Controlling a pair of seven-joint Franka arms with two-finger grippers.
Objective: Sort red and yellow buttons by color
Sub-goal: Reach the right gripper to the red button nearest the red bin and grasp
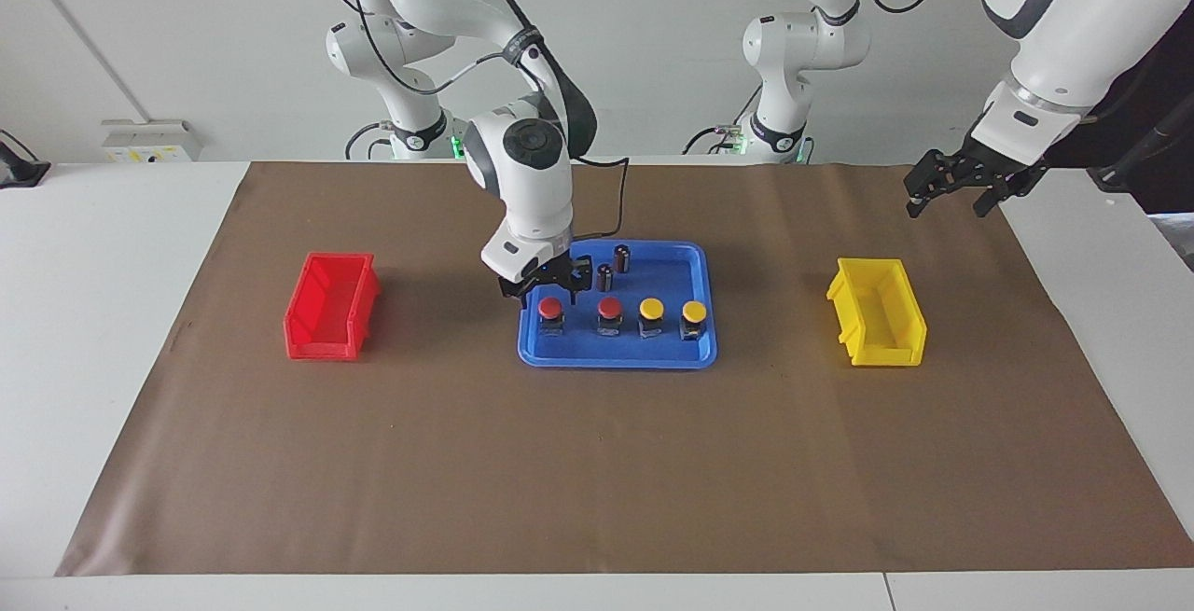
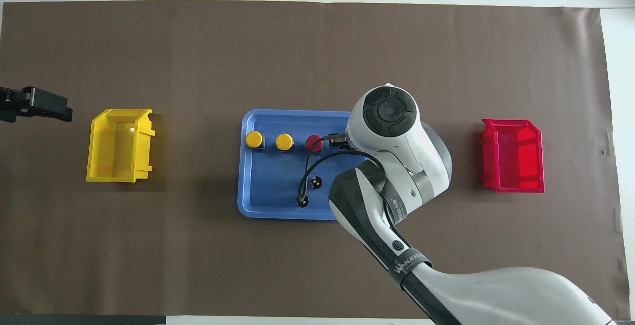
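Observation:
Four buttons stand in a row in a blue tray, on the side farther from the robots. The two red buttons are toward the right arm's end, the two yellow buttons toward the left arm's end. My right gripper is open, just above the end red button, fingers either side of its cap. In the overhead view the right hand hides that button; the other red button and both yellow buttons show. My left gripper is open, waiting raised near the yellow bin.
A red bin sits toward the right arm's end of the table, a yellow bin toward the left arm's end. Two small dark cylinders stand in the tray nearer to the robots. A brown mat covers the table.

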